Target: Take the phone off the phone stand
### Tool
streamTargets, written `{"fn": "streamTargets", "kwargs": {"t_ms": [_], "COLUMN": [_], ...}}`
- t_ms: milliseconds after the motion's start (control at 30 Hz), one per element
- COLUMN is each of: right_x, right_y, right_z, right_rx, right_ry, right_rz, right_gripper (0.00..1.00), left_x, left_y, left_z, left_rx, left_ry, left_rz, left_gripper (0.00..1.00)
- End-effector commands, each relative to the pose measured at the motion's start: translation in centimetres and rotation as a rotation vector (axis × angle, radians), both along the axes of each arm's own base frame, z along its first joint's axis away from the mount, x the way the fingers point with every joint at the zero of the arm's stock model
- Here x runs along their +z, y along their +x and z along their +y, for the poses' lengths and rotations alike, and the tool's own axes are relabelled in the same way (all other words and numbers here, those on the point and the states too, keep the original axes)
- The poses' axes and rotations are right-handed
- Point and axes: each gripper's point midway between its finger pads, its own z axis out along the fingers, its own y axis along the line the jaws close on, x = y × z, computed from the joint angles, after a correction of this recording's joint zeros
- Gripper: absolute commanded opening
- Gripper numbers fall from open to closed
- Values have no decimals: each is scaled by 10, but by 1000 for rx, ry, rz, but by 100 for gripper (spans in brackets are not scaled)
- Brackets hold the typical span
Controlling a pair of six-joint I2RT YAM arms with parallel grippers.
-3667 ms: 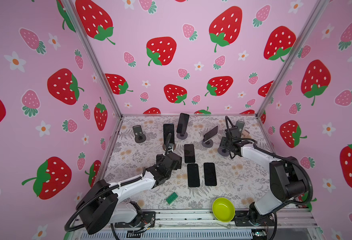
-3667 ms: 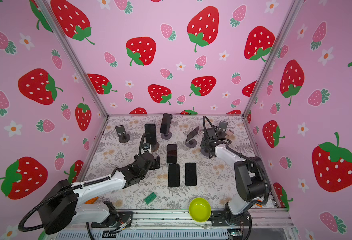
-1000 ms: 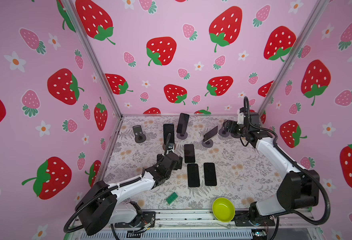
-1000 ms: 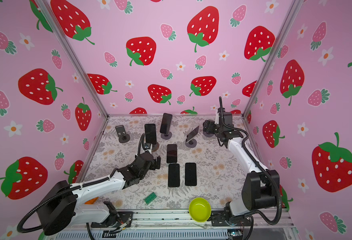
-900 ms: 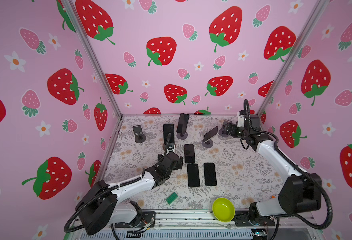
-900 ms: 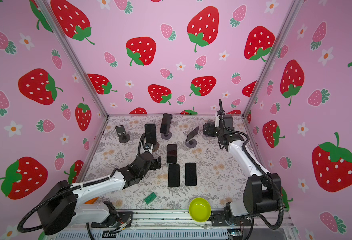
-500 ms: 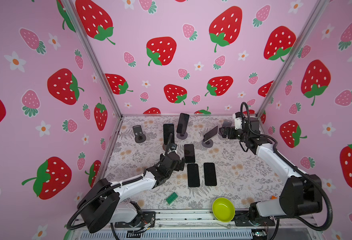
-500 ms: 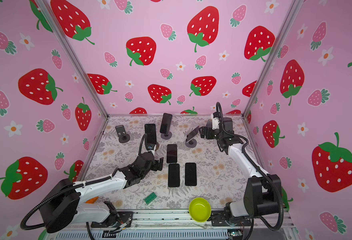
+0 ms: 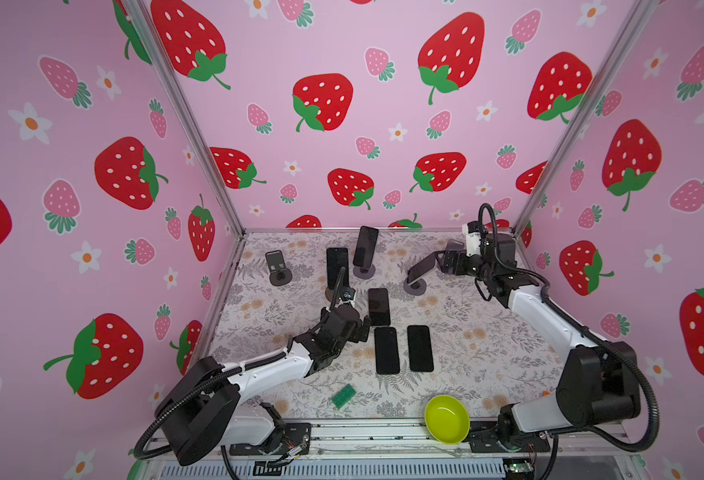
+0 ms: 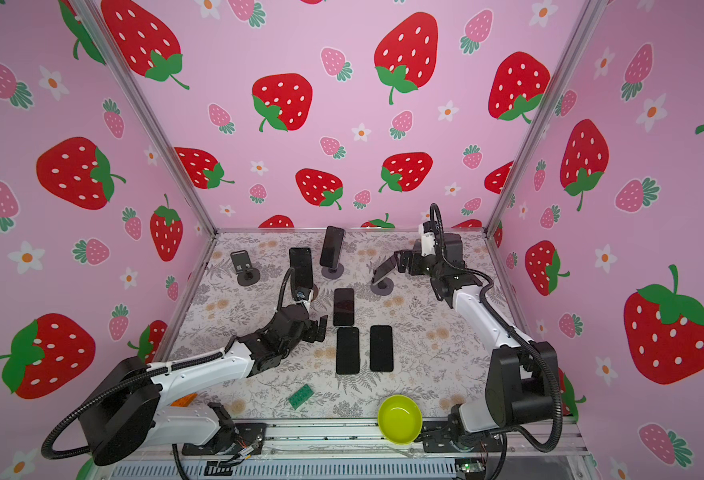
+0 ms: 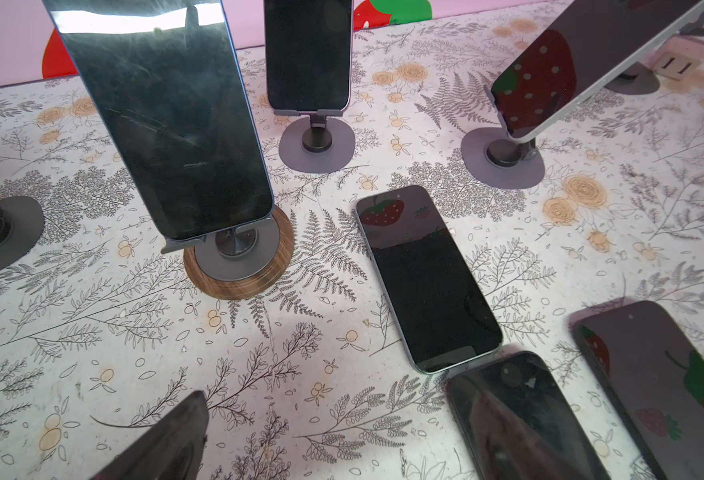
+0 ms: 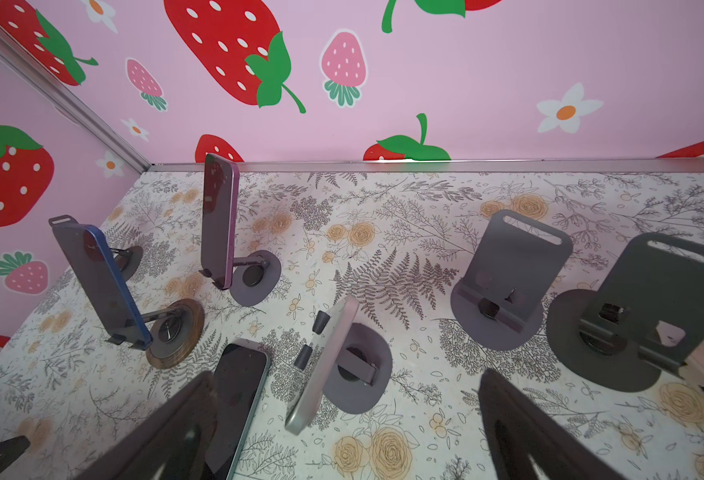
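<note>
Judging by how things lay, the job looked about half done. Three flat phones [image 9: 387, 350] rested screen-up near the middle of the tabletop [image 9: 487, 332], and three more sat on stands toward 12 o'clock.

The tilted phone [image 9: 423, 268] leaned steeply on its stand [image 9: 414, 286] at about 1 o'clock from the centre. The right gripper [image 9: 442, 259] hung just beside the phone's raised end, at its 3 o'clock. In the right wrist view its fingers [image 12: 167, 424] were spread wide with the phone [image 12: 325, 361] ahead between them, and no contact showed. That phone seemed the one in hand: it was approached but not yet grasped or lifted.

The blue phone [image 9: 337, 268] stood on its wood-ringed stand [image 11: 238, 266] at 11 o'clock, and the rear phone [image 9: 365, 246] stood upright near 12.

The left gripper [image 9: 360, 328] hovered low beside the flat phones, spread and holding nothing. Empty stands [image 12: 508, 266] stood at the right rear.
</note>
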Motion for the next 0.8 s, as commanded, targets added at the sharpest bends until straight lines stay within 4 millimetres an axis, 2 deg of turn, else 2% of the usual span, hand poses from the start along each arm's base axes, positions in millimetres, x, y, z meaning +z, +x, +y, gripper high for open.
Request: {"fn": "streamTargets", "kwargs": {"t_ms": [0,67,167,267,400,600,767], "right_x": [7,1,-13,-16,-2,23,31], "right_y": [4,9,17,14,5,-2,-11], "right_z": [5,5,-6,8,32,30,35], "right_rx": [15,-23,-171,-140,-19,62,184], "right_ry": [7,30,73,92,35,-75,-201], "right_rz": [-17,55,214,257,158,-85,-296], "right_gripper": [100,100,100,100,99,100,100], "left_x": [8,9,8,8,7,9,11], "left_y": [5,4,5,5,5,4,4], "left_z": [-5,-5,-5,-6,-6,-4,-4], "left_rx": [-1,-5,-2,-6,-6,-3,-4], "left_ry": [-20,-28,-30,-23,-30,-26,-23], "left_rz": [-13,-14,-17,-8,-15,-22,-22], "left_gripper": [99,99,99,99,99,99,99]}}
